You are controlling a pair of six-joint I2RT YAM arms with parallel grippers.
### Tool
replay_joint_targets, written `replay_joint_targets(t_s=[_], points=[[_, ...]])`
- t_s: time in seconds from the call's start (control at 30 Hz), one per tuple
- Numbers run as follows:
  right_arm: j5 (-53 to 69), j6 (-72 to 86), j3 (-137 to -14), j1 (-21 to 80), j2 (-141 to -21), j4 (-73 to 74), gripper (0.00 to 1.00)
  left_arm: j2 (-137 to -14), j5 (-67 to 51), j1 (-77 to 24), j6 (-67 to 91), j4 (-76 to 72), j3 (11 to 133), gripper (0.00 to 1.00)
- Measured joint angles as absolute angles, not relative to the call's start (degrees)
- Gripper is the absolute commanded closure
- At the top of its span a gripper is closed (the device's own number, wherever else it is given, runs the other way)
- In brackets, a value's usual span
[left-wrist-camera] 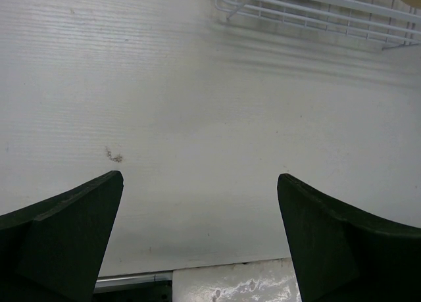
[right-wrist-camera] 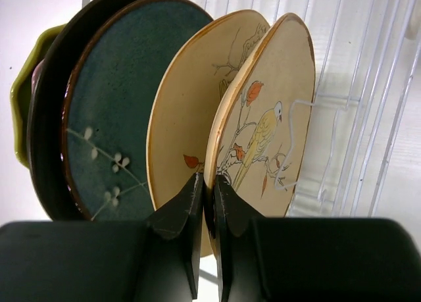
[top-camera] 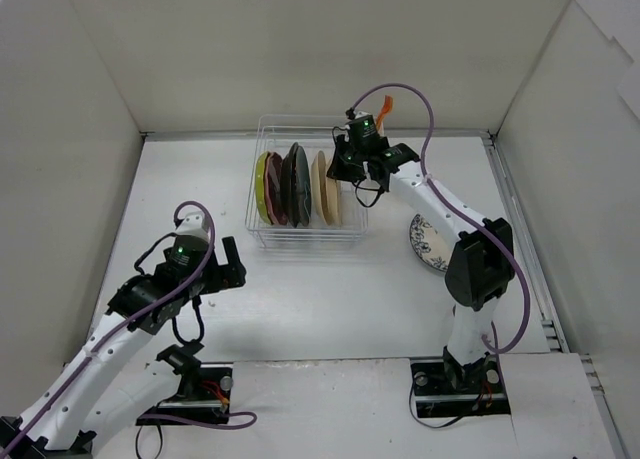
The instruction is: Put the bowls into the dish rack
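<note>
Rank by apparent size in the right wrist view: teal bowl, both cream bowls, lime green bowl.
1. Teal bowl, broadest face showing.
2. Yellow-bird cream bowl and middle cream bowl: alike; overlap leaves it unsure.
3. Lime green bowl, only a sliver showing.

White tabletop (top-camera: 330, 289), plain white walls (top-camera: 300, 49), even light

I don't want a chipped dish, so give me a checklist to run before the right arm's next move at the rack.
1. Bird bowl upright in rack: ok.
2. Right end effector let go of bird bowl: not ok, shut on its rim.
3. Free slot beside bird bowl: ok.
4. Left end effector open and empty: ok.
5. Table bowl clear to pick up: cannot tell, right arm partly hides it.
</note>
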State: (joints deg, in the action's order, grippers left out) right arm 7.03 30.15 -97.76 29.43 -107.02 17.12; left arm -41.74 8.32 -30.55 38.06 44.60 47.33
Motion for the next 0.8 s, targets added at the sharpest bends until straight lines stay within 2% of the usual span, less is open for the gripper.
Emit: replay_joint_targets(t_s=[0.1,0.2,0.3,0.4,0.63,0.8], points=[[6.68,29.36,-96.55,29.43,-107.02,15.31,1.00,-42.26,7.79,-30.37,37.91,44.60,46.98,0.01],[6.70,28.67,-96.05,29.28,-107.02,14.33,0.85,-42.41,7.51,-30.02,37.82,44.51,46.96,0.01],[6.94,28.47,-96.05,29.28,-107.02,13.04,0.57,-42.46,7.42,-29.91,37.65,44.42,46.96,0.01],[6.63,27.62,-96.05,29.30,-107.02,12.45,0.46,-42.74,7.29,-29.67,37.41,44.29,46.96,0.00],[5.50,26.24,-95.61,28.91,-104.31,12.51,0.37,-43.90,7.09,-29.50,36.51,43.77,46.98,0.01],[0.86,22.59,-90.87,29.04,-94.19,14.61,0.31,-44.95,6.09,-28.56,35.68,43.05,47.22,0.01]])
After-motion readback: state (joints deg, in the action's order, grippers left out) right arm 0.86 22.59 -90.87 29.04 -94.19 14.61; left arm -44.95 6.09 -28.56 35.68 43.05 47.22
